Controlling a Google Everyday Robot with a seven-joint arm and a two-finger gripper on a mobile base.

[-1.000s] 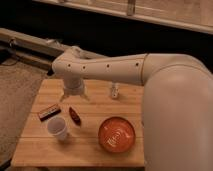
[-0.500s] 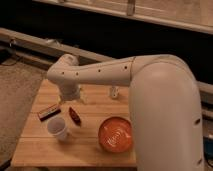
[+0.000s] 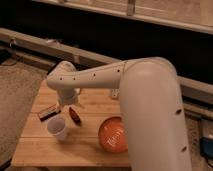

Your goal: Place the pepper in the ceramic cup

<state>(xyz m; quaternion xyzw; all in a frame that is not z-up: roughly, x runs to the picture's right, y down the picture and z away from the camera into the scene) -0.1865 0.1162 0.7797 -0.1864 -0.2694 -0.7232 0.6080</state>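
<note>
— Where is the pepper (image 3: 75,116)?
— Small, dark red and tapered. It is tilted, just below the tool (image 3: 68,106) and just right of the cup (image 3: 57,129). It touches the counter (image 3: 40,150).
— And the cup?
— White, no handle, upright on the counter's near left, narrowing toward its base.

One pepper (image 3: 75,116), one cup (image 3: 57,128), one dish (image 3: 114,135), one bar (image 3: 48,112), one bottle (image 3: 114,93) (hand (image 3: 69,103) by pepper).

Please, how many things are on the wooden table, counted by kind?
White ceramic cup: 1
Dark red pepper: 1
Dark bar: 1
Orange dish: 1
Small clear bottle: 1
Total: 5
The gripper is just above the pepper.
</note>
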